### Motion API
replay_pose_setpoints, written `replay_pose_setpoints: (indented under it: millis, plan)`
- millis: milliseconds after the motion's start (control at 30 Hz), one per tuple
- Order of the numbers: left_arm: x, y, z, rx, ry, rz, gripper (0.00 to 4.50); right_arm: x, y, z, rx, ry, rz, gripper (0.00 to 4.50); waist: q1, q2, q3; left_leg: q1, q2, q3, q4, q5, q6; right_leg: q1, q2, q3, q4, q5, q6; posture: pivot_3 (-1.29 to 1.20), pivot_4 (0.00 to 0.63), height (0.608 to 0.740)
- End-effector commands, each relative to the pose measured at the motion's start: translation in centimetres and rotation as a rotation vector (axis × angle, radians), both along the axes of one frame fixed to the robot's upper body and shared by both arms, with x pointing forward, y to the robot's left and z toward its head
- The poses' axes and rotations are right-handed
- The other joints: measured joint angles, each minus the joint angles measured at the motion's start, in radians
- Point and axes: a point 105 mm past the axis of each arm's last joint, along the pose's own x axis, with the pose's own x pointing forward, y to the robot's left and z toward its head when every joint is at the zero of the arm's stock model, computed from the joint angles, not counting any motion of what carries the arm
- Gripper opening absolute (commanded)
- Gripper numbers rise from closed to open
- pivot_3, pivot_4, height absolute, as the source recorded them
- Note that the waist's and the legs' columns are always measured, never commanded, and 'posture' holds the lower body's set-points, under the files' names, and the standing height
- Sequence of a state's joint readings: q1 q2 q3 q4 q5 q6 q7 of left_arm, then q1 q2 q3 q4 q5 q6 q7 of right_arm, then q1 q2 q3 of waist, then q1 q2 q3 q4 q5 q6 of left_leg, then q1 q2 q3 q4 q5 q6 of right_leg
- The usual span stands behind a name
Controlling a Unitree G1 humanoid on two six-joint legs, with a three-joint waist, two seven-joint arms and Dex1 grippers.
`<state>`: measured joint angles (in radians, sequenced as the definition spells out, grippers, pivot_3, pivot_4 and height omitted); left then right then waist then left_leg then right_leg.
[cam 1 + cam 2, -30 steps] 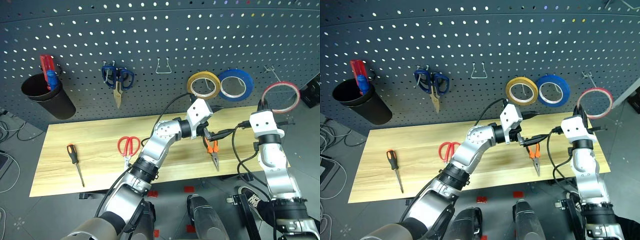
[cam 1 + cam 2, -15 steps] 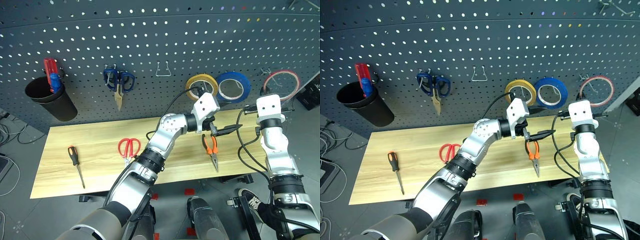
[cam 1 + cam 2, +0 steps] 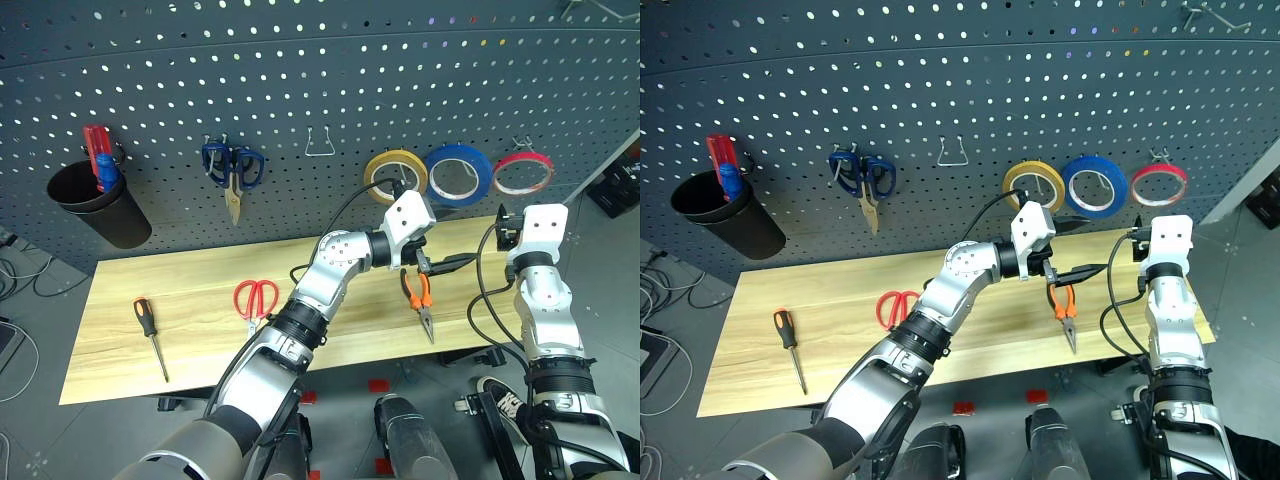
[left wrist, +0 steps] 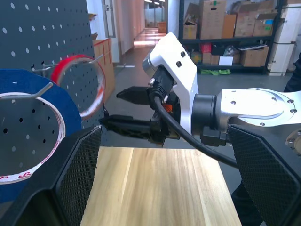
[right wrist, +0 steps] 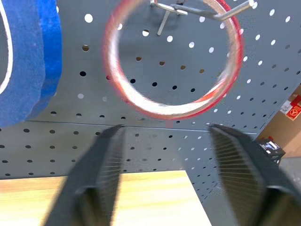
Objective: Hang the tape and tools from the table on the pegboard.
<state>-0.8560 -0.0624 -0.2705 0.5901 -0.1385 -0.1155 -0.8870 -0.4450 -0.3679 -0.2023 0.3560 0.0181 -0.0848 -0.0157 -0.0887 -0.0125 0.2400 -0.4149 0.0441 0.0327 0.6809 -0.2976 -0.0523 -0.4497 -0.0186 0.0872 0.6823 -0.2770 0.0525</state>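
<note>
1. The red tape (image 3: 522,173), gripped by the right gripper (image 5: 164,174) a second ago, has been left hanging on a pegboard (image 3: 300,90) hook (image 5: 202,12), at 3 o'clock of the blue roll (image 3: 457,174).
2. The right gripper's fingers have been spread apart and lowered to 6 o'clock of the tape.

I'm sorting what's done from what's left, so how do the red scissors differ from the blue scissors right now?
The red scissors lie flat on the table, while the blue scissors hang on the pegboard. The red scissors have red handles; the blue scissors have blue ones. The red pair's blades point toward the table's near edge, the blue pair's straight down. Both are closed and no gripper touches either.
</note>
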Motion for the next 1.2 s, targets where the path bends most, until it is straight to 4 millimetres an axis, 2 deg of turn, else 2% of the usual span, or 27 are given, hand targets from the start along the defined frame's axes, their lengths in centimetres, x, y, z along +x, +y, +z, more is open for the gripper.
replay_pose_setpoints:
  millis: [33,100,333,433,567,733,900,1033,1200]
  plan:
    - [-0.5,0.0,1.1,-0.026,-0.042,-0.018,4.5,-0.5,-0.2,0.8,0.01,-0.019,-0.009,4.48,0.0,0.0,0.0,0.0,0.0,0.0,0.0,0.0,0.0,0.0,0.0,0.0,0.0,0.0,0.0,-0.09,0.19,0.74]
    - [-0.6,0.6,0.6,-0.016,-0.036,-0.014,4.5,-0.9,0.0,0.0,0.002,0.027,0.006,4.48,0.0,0.0,-0.001,0.0,0.0,0.0,0.0,0.0,0.0,0.0,0.0,0.0,0.001,0.0,0.0,-0.09,0.201,0.74]
    - [-1.9,4.9,-3.9,0.067,0.053,0.034,4.5,-4.3,0.2,-2.5,0.011,0.217,0.032,4.48,0.0,0.0,0.0,0.001,0.001,-0.001,0.0,0.0,0.001,0.001,0.0,0.0,0.005,0.0,0.0,-0.1,0.272,0.74]
    - [-2.8,7.2,-5.8,0.111,0.102,0.069,4.5,-5.6,1.2,-4.0,0.044,0.352,0.065,4.48,0.002,-0.001,0.002,0.002,0.001,-0.003,0.001,-0.001,0.002,0.001,0.0,0.001,0.006,0.0,0.0,-0.1,0.307,0.74]
    - [-4.0,10.1,-7.5,0.155,0.156,0.122,4.5,-6.7,3.7,-5.2,0.114,0.488,0.131,4.48,0.005,-0.002,0.013,0.015,0.002,-0.004,0.0,-0.005,0.009,0.014,0.0,0.002,-0.002,0.0,0.0,-0.09,0.352,0.74]
    - [-5.0,12.8,-8.5,0.184,0.208,0.2,4.5,-6.7,7.2,-5.4,0.274,0.594,0.221,4.48,0.008,-0.004,0.042,0.018,0.001,-0.006,0.001,-0.005,0.01,0.018,0.0,0.002,-0.002,0.0,0.0,-0.06,0.397,0.74]
    - [-6.8,14.4,-9.5,0.204,0.255,0.238,4.5,-6.2,9.1,-4.8,0.351,0.685,0.263,4.48,0.016,-0.006,0.081,0.017,0.002,-0.008,0.001,-0.005,0.01,0.018,-0.001,0.001,-0.002,0.0,0.0,-0.03,0.443,0.74]
    - [-8.0,15.2,-10.1,0.224,0.279,0.254,4.5,-5.9,9.8,-4.7,0.35,0.745,0.284,4.48,0.027,-0.006,0.107,0.016,0.003,-0.008,0.0,-0.005,0.01,0.015,-0.001,0.001,-0.001,0.0,0.0,-0.01,0.468,0.74]
    - [-7.6,15.4,-9.8,0.214,0.277,0.294,4.5,-5.3,9.5,-5.5,0.291,0.786,0.262,4.48,0.045,-0.008,0.138,0.015,0.001,-0.007,0.001,-0.005,0.01,0.014,-0.002,0.001,0.0,0.0,0.001,0.03,0.49,0.74]
